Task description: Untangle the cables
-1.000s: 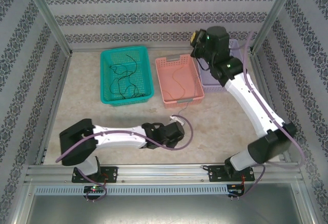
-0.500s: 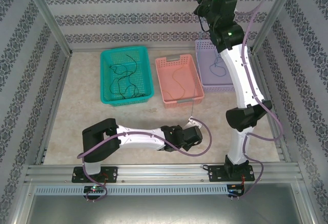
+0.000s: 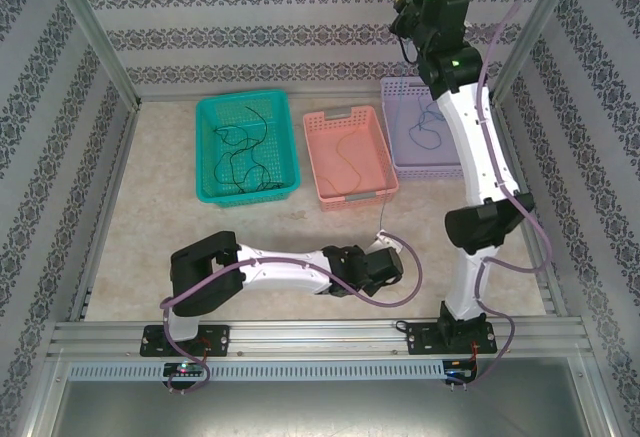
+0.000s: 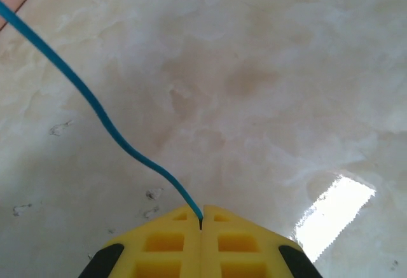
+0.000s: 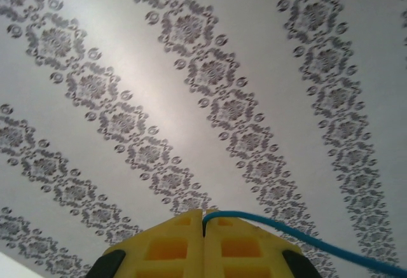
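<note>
Between left fingers (image 4: 164, 247), blue cable (image 4: 95, 109), end cropped

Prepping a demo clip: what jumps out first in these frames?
The right gripper, high against the patterned wall, shut on a blue cable. Next the left gripper, low over the table, pinching the same cable, which runs toward the pink basket. A black cable sits in the green basket.

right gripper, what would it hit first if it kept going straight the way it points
Most likely the grey-patterned wallpapered wall; the right gripper, shut on a thin blue cable, faces it with nothing between, though depth is unclear.
</note>
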Motion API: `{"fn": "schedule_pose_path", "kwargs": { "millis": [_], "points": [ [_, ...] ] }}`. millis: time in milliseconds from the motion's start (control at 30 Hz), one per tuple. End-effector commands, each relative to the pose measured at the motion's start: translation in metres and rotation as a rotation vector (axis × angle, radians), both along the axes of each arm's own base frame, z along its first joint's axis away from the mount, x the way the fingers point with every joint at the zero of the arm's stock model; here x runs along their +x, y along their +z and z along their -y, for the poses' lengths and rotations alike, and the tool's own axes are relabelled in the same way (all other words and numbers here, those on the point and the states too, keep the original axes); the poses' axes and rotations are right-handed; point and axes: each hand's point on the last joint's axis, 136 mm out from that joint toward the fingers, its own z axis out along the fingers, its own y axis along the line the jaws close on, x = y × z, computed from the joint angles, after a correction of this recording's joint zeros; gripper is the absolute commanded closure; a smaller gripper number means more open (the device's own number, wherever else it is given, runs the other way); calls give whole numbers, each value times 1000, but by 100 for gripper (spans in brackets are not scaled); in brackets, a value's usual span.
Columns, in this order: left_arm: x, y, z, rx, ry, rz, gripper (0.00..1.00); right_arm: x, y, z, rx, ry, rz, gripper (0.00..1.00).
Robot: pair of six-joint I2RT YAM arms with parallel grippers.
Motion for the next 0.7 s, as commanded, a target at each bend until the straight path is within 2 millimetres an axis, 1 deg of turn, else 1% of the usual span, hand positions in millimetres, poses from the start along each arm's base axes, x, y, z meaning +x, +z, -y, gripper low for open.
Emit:
{"fn": "schedule_pose_path", "kwargs": {
  "millis": [0,33,67,100,133,200,267,333,433,467,567,600,667],
  "points": [
    [-8,6,6,42,-45,1,100,-33,40,2,430,30,70,100],
    [-6,11,9,34,-42,6,99,-36,38,2,421,27,63,100],
    [-4,15,11,29,-38,6,90,-39,38,3,412,29,65,100],
    [-2,20,14,23,-31,8,77,-42,40,4,403,34,69,100],
    [0,25,14,21,-18,14,67,-45,43,5,397,37,77,100],
    [3,36,12,15,-1,31,53,-53,46,5,376,45,78,100],
    [5,49,9,2,17,48,44,-61,50,7,351,47,86,100],
    [7,61,1,-7,36,60,37,-70,54,9,324,47,92,100],
    [7,74,-15,-17,73,61,33,-77,64,16,298,26,123,100],
    [6,78,-21,-25,86,57,30,-78,71,20,288,19,144,100],
    [0,93,-40,-75,114,40,27,-74,94,30,275,13,219,100],
    [-1,97,-46,-90,126,39,25,-73,103,33,275,14,246,100],
    [-3,110,-62,-129,160,39,24,-70,120,40,262,7,293,100]
  ]
}}
